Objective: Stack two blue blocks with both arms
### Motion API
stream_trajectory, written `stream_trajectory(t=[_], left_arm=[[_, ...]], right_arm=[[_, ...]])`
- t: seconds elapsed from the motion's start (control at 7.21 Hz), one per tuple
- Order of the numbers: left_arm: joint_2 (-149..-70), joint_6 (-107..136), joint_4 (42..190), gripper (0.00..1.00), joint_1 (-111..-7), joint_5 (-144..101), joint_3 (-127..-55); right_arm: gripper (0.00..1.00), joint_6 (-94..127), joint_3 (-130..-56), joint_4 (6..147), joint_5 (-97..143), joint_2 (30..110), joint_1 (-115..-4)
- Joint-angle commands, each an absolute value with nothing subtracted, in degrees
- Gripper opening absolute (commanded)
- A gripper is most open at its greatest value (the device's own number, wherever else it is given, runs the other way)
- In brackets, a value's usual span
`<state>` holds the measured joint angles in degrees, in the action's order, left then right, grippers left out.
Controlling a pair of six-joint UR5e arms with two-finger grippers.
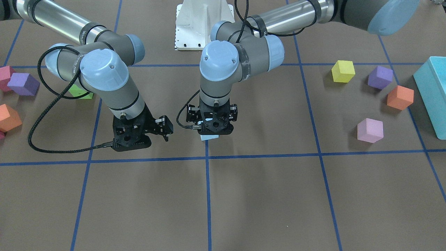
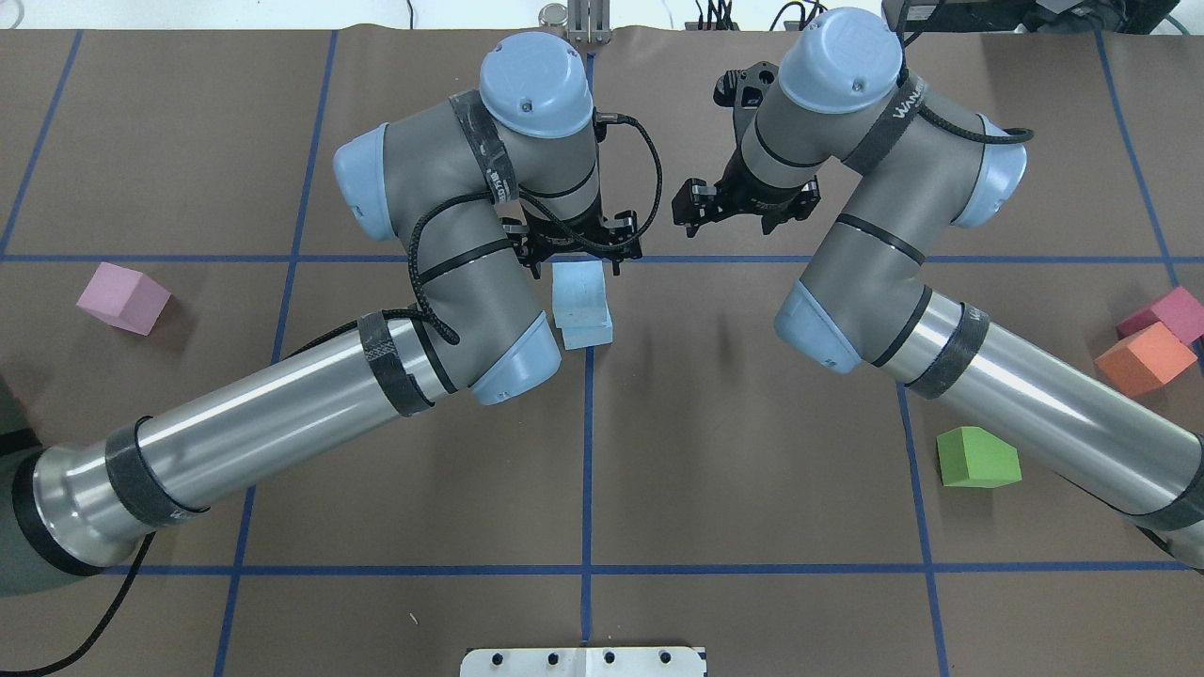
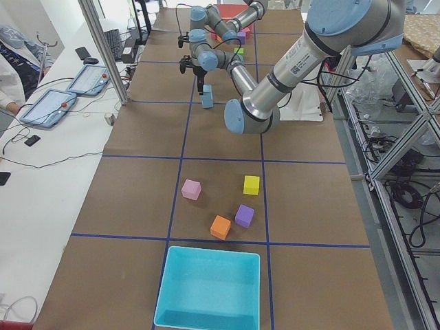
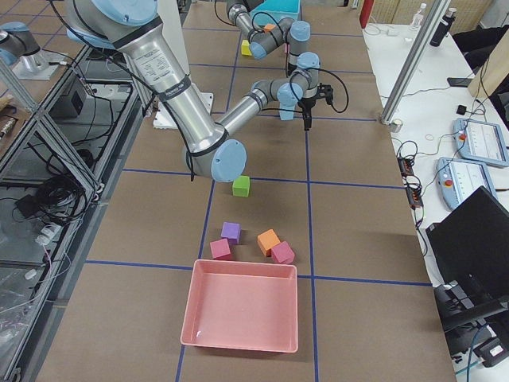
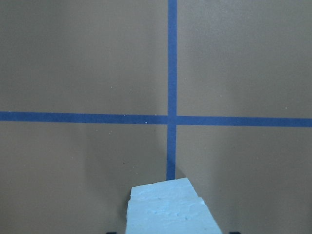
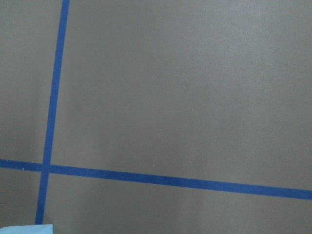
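Observation:
Two pale blue blocks stand stacked at the table's middle on a blue tape line, the upper block (image 2: 577, 285) on the lower block (image 2: 591, 331). The stack also shows in the exterior left view (image 3: 207, 96). My left gripper (image 2: 576, 252) hangs just above the stack, open, with its fingers wide of the upper block (image 5: 170, 209). In the front view only a corner of a blue block (image 1: 209, 136) shows under the left gripper (image 1: 212, 126). My right gripper (image 2: 743, 202) is open and empty beside the stack. A block corner (image 6: 24, 229) shows in its wrist view.
On the robot's left lie a yellow cube (image 1: 343, 71), a purple cube (image 1: 380, 77), an orange cube (image 1: 400, 97), a pink cube (image 1: 370, 130) and a turquoise bin (image 1: 432, 94). On its right are a green cube (image 2: 978, 458), other cubes and a pink bin (image 4: 242, 310).

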<state>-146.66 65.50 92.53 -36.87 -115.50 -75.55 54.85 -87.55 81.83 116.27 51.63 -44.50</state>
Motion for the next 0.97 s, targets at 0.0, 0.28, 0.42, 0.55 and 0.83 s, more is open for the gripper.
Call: stream_trajectory(t=[0.0, 0.28, 0.42, 0.55, 0.83], left_arm=[[-146.2, 63.6, 91.6, 1.00, -40.1, -116.7, -77.9], [-140.3, 51.9, 87.4, 1.00, -46.4, -121.0, -85.9], [-137.1, 44.6, 84.4, 1.00, -50.1, -121.3, -90.7], [-132.9, 35.9, 81.2, 1.00, -54.1, -121.7, -95.7], [-124.6, 17.3, 78.8, 1.00, -64.9, -126.3, -99.2]], right_arm=[[1.00, 52.0, -90.8, 81.9, 117.0, 54.0, -45.9], [1.00, 37.4, -93.4, 82.5, 117.1, 59.3, -52.1], [1.00, 35.2, -95.7, 82.4, 116.3, 62.2, -54.5], [1.00, 37.3, -97.0, 82.7, 115.8, 62.7, -58.1], [1.00, 34.0, -98.3, 83.2, 118.4, 65.4, -61.9]])
